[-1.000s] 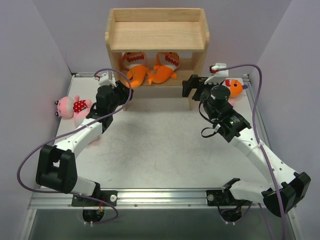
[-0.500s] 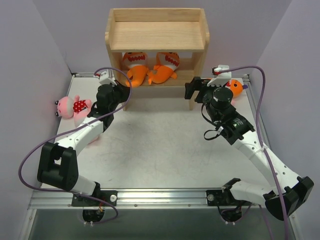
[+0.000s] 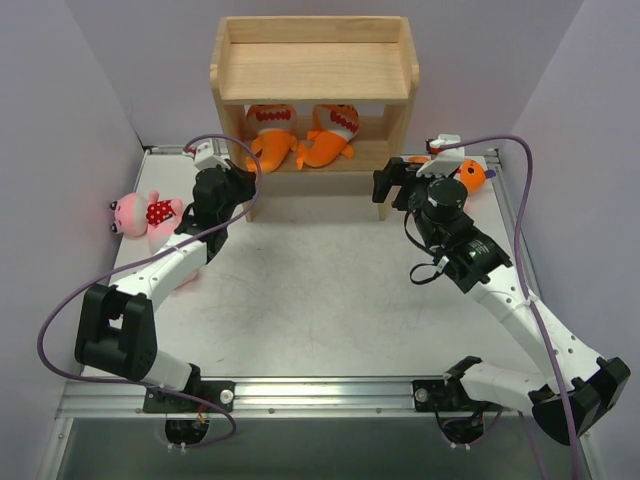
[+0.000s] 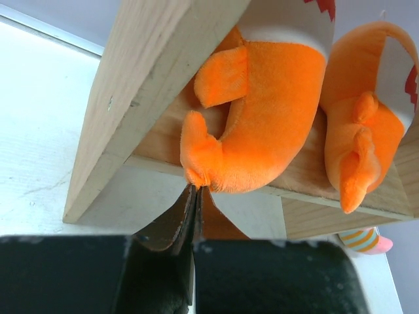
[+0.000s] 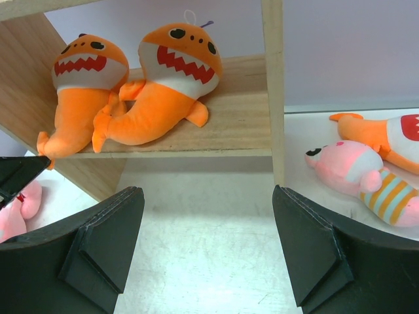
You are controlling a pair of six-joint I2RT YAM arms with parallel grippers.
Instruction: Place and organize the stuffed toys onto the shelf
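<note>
Tabletop (image 3: 330,290) bare centre; left claw (image 4: 196,190) closed at shelf (image 4: 131,85) edge, perhaps touching fish (image 4: 268,118); right claw (image 5: 206,212) spread.

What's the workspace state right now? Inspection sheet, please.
Surface: white table, lightly scuffed.
Job's things: shelf; left fish and right fish on a lower tier; third fish, striped doll and polka-dot doll on the table.
Clutter: nothing seen.
Grippers: left gripper shut, fingers at the left fish's tail; right gripper open, empty.
Cables: purple cables loop off both arms.
Surroundings: plain walls.
</note>
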